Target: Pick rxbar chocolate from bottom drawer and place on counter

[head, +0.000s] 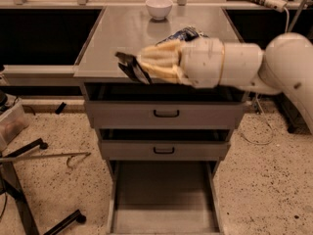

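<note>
The grey table fills the upper middle of the frame, the top slab of a grey drawer cabinet. My white arm reaches in from the right edge and crosses the front half of that slab. Below, at the bottom centre, the bottom drawer stands open, and only its bare grey floor and low side walls show. Above it sit two closed drawer fronts, each with a black handle.

My gripper is at the frame's centre, over the table's front edge, its pale fingers clamped narrow on the rxbar chocolate. The black wrapper sticks out to the left of the fingertips, tilted. It is held clear of the table.

Behind my gripper a blue-and-white snack bag lies partly hidden. A white bowl stands at the table's far edge, top centre.
</note>
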Robot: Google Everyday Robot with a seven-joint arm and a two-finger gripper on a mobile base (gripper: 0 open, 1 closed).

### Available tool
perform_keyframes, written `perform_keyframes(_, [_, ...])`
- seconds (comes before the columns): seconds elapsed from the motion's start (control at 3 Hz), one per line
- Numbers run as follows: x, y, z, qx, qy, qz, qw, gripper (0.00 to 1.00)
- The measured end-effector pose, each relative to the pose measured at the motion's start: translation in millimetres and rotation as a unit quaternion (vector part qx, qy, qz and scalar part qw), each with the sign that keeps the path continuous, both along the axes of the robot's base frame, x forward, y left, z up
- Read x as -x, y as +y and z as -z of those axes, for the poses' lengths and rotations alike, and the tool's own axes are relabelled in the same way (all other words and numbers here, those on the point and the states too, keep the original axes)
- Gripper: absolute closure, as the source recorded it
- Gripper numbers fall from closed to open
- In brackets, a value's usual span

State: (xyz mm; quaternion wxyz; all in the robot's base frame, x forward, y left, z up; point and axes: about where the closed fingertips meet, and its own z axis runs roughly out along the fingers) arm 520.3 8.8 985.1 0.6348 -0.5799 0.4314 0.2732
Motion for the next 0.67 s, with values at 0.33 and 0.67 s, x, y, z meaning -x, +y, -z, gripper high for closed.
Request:
perform_keyframes(0.33, [-48.3, 20.4, -45.8, -0.013, -0.039, 0.001, 0.9991, 1.00])
perform_keyframes(0.67, [-113.4, 69.9, -71.8, -0.049, -0.062, 0.004, 0.9969, 1.00])
